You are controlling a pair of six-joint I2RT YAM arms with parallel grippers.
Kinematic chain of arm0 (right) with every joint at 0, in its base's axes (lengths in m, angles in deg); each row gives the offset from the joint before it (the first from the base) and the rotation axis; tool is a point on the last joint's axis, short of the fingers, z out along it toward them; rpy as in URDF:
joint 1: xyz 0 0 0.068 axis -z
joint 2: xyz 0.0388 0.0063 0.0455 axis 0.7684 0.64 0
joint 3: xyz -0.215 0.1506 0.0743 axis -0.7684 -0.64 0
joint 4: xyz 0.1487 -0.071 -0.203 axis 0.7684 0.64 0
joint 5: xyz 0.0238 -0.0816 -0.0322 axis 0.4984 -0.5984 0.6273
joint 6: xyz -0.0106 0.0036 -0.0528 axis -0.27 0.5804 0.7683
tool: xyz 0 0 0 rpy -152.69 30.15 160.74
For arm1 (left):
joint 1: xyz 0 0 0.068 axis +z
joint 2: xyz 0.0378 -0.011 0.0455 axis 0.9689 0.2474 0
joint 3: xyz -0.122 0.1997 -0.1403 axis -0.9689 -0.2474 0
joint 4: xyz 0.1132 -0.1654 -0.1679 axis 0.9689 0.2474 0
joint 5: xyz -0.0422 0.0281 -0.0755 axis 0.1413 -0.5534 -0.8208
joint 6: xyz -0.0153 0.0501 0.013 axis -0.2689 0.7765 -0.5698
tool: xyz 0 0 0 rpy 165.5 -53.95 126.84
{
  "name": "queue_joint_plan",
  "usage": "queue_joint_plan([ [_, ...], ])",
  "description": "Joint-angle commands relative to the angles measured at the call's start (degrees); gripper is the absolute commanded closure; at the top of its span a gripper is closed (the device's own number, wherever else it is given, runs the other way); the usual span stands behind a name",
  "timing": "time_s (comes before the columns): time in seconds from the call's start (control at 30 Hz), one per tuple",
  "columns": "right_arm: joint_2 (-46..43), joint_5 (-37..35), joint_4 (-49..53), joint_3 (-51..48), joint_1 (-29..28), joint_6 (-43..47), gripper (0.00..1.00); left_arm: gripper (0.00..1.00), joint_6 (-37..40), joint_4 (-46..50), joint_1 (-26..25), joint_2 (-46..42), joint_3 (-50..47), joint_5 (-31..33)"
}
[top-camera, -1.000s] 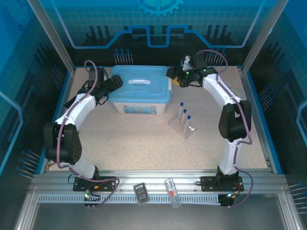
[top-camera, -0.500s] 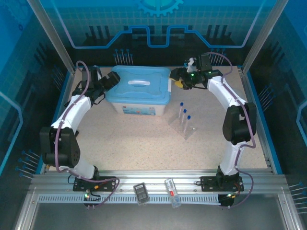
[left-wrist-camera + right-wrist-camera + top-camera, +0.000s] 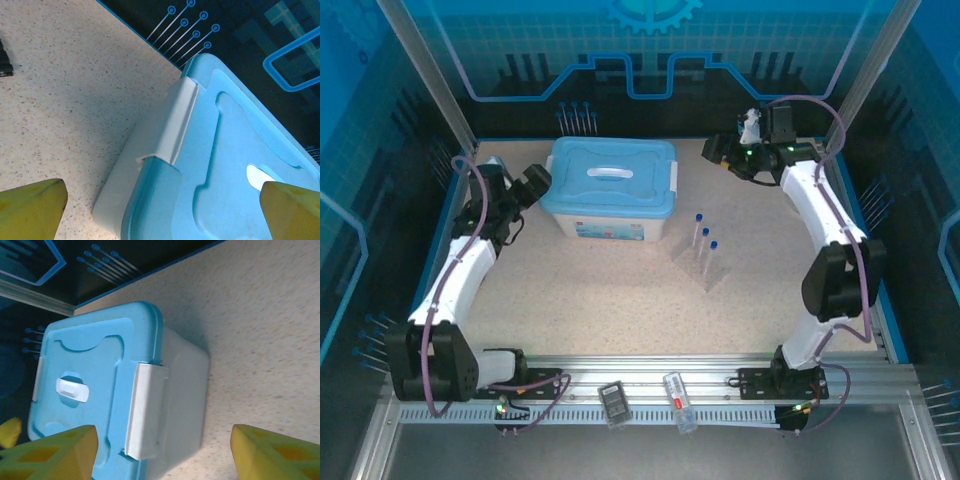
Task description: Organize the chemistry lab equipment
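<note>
The white bin (image 3: 608,222) with its light-blue lid (image 3: 610,180) shut stands at the back middle of the table. My left gripper (image 3: 533,181) hangs open just off the bin's left end, facing its white latch (image 3: 172,125). My right gripper (image 3: 718,152) is open a little way off the bin's right end, looking at the right latch (image 3: 145,410). Nothing lies between either pair of yellow fingers (image 3: 272,455). Three blue-capped tubes (image 3: 705,240) stand upright in the small clear rack (image 3: 704,268) right of the bin. The glass dish and the tweezers are out of view.
A small black device (image 3: 612,402) and a small clear bottle (image 3: 678,398) lie on the front rail. Blue enclosure walls (image 3: 880,250) close in the table's sides and back. Open speckled table (image 3: 600,300) lies in front of the bin.
Both arms have drawn outward from the bin's ends, the left one leftward and the right one rightward and back. The tubes and rack have not moved.
</note>
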Motion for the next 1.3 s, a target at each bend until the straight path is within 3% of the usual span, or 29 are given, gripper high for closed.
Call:
queue_joint_plan([
  [0.0, -5.6, -10.0, 3.2, -3.6, 1.2, 5.7, 0.26, 0.01, -0.1, -0.4, 0.4, -4.8, -4.3, 1.4],
  [0.13, -11.3, -18.5, 0.4, -11.0, 2.6, 6.7, 0.25, 0.01, 1.2, -0.9, 0.4, -10.9, -9.9, 1.2],
  [0.33, -17.0, -25.2, -4.3, -20.6, 5.3, 7.0, 0.24, 0.01, 4.6, 2.1, -0.7, -14.4, -12.8, -0.5],
  [0.6, -25.0, -30.9, -18.8, -35.9, 4.4, 12.4, 0.22, 0.01, 15.3, 0.9, -10.4, -20.8, -19.9, 8.7],
  [0.77, -29.8, -38.5, -29.5, -45.2, 3.0, 16.8, 0.18, 0.00, 22.7, 2.4, -12.1, -19.6, -20.6, 6.9],
  [0.83, -30.8, -41.1, -33.3, -48.2, 2.3, 19.2, 0.11, 0.01, 23.7, 0.8, -12.1, -18.7, -21.2, 6.6],
  [1.03, -29.2, -44.5, -37.7, -51.6, 0.7, 24.0, 0.10, 0.01, 27.0, -9.3, -12.2, -14.5, -25.3, 9.7],
  [1.27, -27.2, -42.1, -47.9, -58.4, 0.5, 25.0, 0.11, 0.01, 31.4, -23.3, -12.2, -11.8, -29.2, 10.8],
])
